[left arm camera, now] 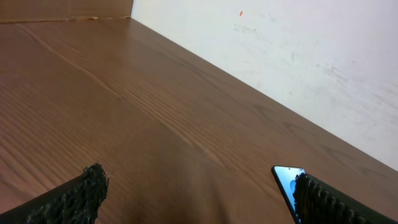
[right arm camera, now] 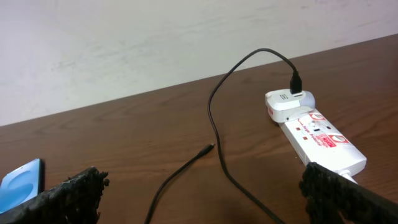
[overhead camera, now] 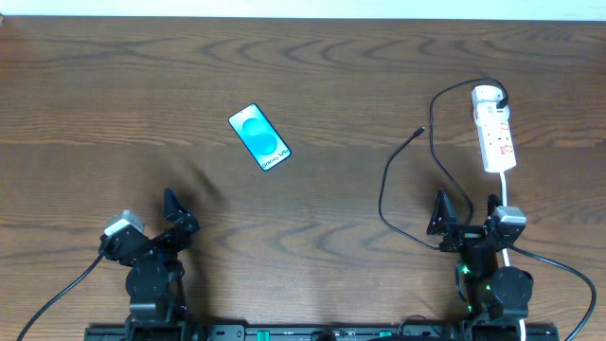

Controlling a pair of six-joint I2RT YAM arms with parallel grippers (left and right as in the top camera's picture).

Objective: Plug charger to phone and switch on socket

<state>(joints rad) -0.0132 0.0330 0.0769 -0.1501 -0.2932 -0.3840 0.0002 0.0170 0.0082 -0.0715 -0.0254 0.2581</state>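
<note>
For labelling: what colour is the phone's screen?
Cyan-blue; the phone shows best in the overhead view.

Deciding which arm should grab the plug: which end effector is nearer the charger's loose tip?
The right end effector: the charger tip lies just ahead of it, near the socket. The left end effector sits far off, beyond the phone.

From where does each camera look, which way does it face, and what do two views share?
Overhead: above the table, facing straight down on phone, charger, power strip; left end effector and right end effector at bottom.
Left wrist: on the left arm, facing across the table to the wall; open fingers show.
Right wrist: on the right arm, facing power strip and charger; fingers show.
Shared: all see the phone.
</note>
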